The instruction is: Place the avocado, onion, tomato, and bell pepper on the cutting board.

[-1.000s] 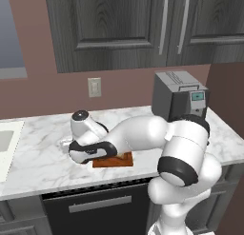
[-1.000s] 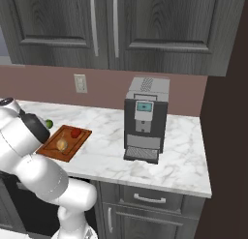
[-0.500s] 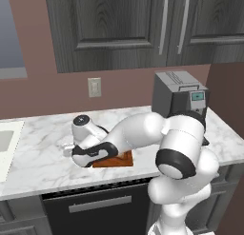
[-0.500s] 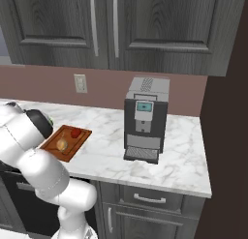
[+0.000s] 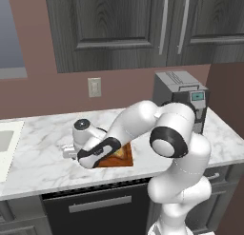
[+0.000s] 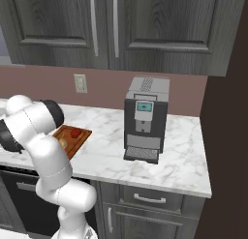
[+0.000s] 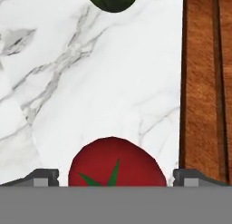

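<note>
Counter: you have a white marble counter (image 5: 38, 158) with the arm bent low over its left part; a coffee machine (image 6: 143, 119) stands well to the right and plays no part.

Cutting board: the cutting board (image 6: 77, 139) lies flat on the counter just right of where the hand works. In the hand view its grooved edge (image 7: 201, 82) runs along the right side, with bare marble beside it.

On the board: from the right base view you can count a red item (image 6: 75, 132) on the far part of the board and a tan one, probably the onion (image 6: 63, 143), nearer and partly behind the arm. That reads as two of the four already placed. Which red item this one is, tomato or bell pepper, you cannot settle at this size.

Red item at the gripper: a second red item (image 7: 117, 162) with a green star-shaped top sits on the marble, off the board, between the two finger tips.

Avocado: the avocado (image 7: 112, 0) lies on the marble farther along the hand's line of sight, also off the board.

Gripper: the gripper (image 7: 117, 177) has its tips spread wide, one either side of the red item, not clenched on it.

Left to do: by your count, grasp this red item and carry it right onto the board, then the avocado.
</note>
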You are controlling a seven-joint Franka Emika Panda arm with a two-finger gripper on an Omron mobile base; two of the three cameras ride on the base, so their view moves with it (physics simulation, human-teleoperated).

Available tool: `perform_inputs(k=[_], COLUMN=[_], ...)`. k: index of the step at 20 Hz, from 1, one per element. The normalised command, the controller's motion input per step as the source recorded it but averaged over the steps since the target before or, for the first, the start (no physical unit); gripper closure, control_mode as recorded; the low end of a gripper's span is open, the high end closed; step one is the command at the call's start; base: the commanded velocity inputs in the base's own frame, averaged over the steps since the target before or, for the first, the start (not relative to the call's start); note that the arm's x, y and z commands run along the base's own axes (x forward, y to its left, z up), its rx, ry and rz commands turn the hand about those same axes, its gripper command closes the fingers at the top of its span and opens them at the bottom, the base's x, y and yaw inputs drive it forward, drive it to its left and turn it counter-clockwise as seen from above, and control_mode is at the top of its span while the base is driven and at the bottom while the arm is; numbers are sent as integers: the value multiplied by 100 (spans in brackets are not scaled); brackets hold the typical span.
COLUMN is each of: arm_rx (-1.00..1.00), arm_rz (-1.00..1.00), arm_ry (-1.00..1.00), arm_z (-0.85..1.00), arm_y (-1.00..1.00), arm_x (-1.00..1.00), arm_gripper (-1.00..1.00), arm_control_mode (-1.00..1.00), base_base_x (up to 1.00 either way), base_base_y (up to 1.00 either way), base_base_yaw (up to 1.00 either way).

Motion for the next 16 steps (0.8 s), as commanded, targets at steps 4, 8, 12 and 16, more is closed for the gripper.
perform_inputs(k=[4, 8, 12, 16], arm_rx=[-1, -1, 0, 1], arm_rz=[0, -6, -17, -19], arm_ry=[0, 4, 1, 2], arm_z=[-11, 12, 67, 60], arm_y=[18, 18, 3, -32], arm_x=[14, 9, 2, 3], arm_gripper=[100, 100, 100, 100], arm_control_mode=[-100, -100, -100, -100], base_base_x=[0, 0, 0, 0], base_base_y=[0, 0, 0, 0], base_base_yaw=[0, 0, 0, 0])
